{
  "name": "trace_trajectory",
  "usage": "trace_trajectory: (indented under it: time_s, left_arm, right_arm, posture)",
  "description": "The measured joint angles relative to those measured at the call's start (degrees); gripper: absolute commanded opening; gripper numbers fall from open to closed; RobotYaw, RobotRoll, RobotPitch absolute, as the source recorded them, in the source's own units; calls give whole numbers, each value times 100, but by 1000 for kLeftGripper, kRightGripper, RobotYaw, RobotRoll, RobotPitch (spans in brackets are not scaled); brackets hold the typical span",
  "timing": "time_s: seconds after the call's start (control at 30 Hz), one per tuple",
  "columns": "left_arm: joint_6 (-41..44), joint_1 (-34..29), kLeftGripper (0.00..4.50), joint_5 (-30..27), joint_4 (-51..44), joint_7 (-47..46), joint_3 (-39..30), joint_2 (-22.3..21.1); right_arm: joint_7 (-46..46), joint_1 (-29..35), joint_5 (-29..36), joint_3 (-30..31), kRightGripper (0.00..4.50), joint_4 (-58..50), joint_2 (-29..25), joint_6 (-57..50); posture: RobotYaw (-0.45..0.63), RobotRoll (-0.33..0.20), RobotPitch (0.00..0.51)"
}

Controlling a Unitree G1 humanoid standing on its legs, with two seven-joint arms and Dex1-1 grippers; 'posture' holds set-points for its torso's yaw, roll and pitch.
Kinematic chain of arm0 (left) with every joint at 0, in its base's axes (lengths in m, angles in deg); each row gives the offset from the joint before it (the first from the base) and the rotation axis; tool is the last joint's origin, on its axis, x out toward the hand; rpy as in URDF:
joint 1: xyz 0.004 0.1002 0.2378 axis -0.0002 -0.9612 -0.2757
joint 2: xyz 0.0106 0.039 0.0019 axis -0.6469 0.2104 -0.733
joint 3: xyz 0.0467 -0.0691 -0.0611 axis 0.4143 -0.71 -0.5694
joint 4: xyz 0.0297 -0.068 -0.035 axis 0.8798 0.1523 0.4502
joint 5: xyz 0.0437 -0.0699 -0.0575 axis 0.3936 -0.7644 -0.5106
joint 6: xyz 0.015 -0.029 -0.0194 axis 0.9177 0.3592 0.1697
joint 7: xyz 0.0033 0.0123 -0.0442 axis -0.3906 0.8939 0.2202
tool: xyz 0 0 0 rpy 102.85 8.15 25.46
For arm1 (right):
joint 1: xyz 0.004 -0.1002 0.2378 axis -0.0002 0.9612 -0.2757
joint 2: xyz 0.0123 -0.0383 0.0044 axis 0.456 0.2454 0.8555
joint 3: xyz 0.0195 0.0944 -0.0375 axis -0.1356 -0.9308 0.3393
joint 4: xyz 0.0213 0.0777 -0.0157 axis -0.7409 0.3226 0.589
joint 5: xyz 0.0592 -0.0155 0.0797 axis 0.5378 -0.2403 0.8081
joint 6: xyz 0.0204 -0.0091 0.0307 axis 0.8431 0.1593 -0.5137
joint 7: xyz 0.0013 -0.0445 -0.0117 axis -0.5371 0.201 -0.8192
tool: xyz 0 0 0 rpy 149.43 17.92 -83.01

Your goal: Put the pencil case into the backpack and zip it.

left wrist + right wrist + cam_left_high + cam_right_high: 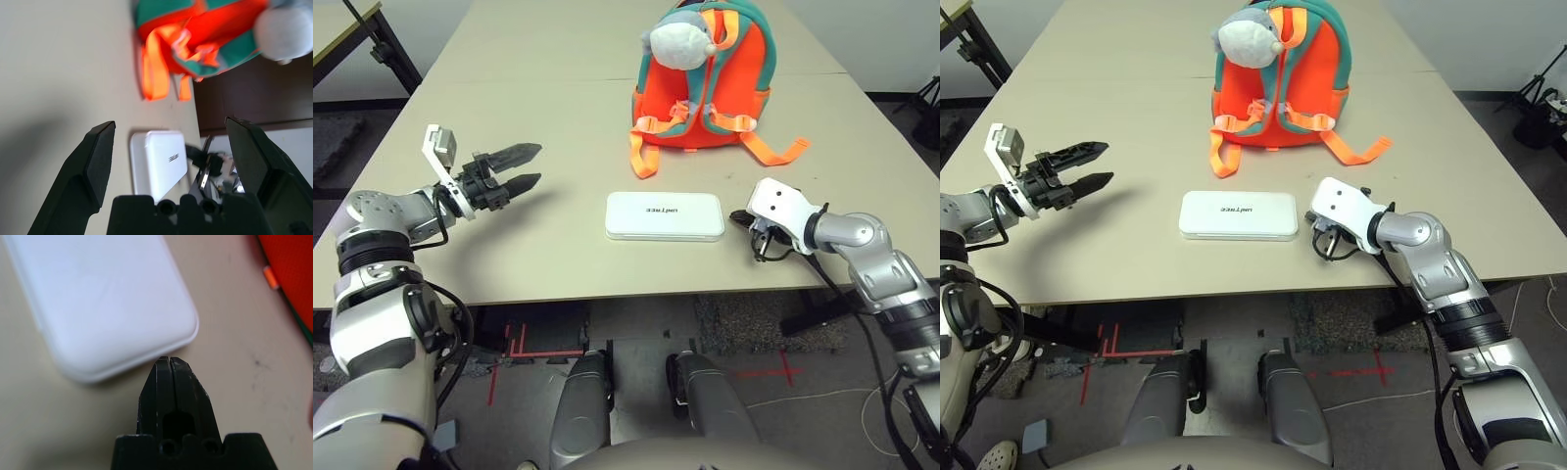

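The white pencil case (665, 215) lies flat near the table's front edge, dark lettering on top. Behind it the orange backpack (710, 83) with teal trim stands upright, its straps spread on the table and a grey-white plush head (679, 41) at its top. My left gripper (526, 166) hovers open to the left of the case, well apart from it. My right gripper (169, 363) is shut and empty, its tips just short of the case's right end. The case (159, 164) also shows between the left fingers.
The beige table (558, 108) stretches back behind the backpack, with a seam across it. A second table and a dark stand (382, 44) are at the far left. Floor with red tape marks (509, 348) lies below the front edge.
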Motion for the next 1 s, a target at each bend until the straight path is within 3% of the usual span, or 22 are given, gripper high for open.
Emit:
trace_trajectory:
  time_s: [0.47,1.0]
  left_arm:
    - [-123,537,4500,460,946,241,858,679]
    - [136,905,4500,1042,1391,1278,1763,694]
  right_arm:
    - [0,60,-10,-4,26,31,-80,36]
    - [1,180,-10,-3,26,-142,-159,-52]
  posture:
    - [-206,0,159]
    - [-222,0,157]
